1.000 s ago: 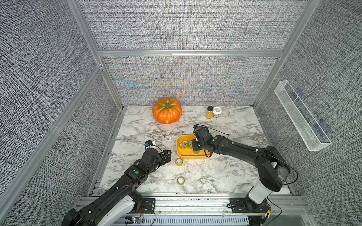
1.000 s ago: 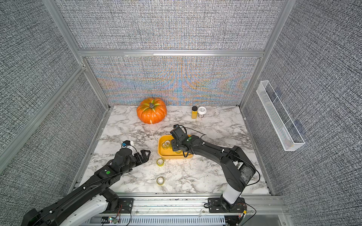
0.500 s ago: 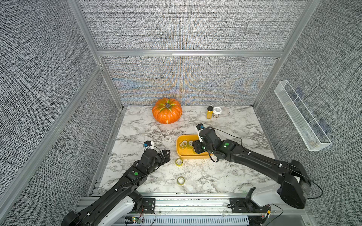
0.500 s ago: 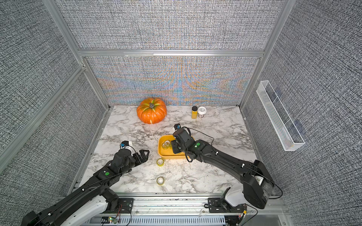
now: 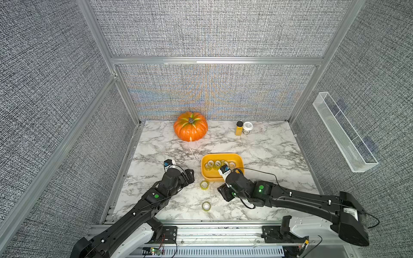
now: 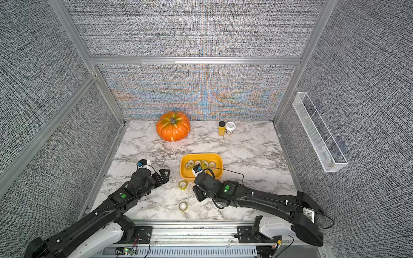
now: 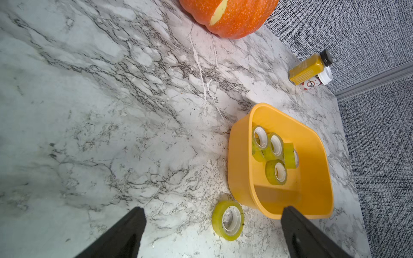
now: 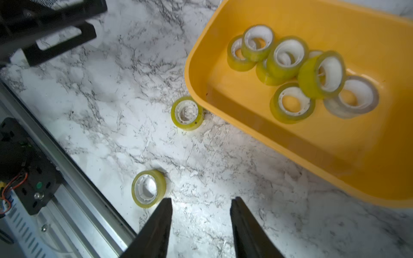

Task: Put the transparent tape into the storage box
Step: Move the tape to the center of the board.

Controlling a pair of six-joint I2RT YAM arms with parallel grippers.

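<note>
Your right gripper and left gripper were both released, empty. Two transparent tape rolls lay centre-left, outside the storage box; the rest sat inside. An off-centre pinch could have skidded the lower roll away.

place: robot lab cell | evidence: aluminium frame, fabric walls, marble tabletop

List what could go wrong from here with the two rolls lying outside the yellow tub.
One tape roll sits tight at a corner of the storage box: a finger may find no room there and shove the box. The front roll lies near the front rail; the open right gripper, just beside it, could knock it away.
</note>
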